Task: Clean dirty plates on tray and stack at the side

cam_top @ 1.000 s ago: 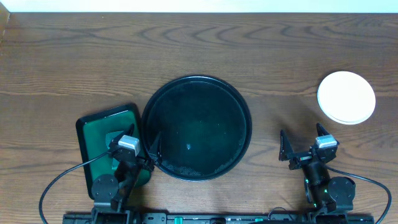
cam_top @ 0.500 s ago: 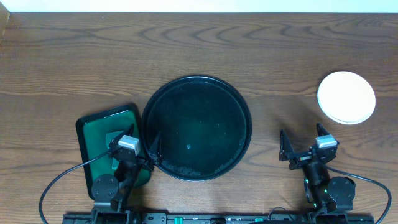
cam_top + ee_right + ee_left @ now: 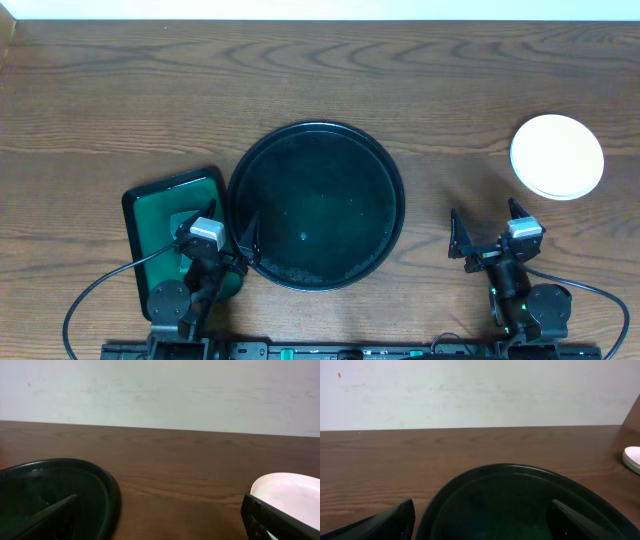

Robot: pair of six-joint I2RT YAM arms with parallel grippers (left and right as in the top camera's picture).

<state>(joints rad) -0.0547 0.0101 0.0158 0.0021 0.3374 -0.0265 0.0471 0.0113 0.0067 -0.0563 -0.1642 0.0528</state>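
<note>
Right of the tray, well apart on the surface, the plates sit stacked, white on top. Left gripper hangs wide open at the tray's left rim; right gripper, jaws spread too, right of the tray

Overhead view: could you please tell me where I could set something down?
Bare wood: the far strip behind the black tray, and the gap between that tray and the plates. Crowded near-left, where the green tray sits beside it.
</note>
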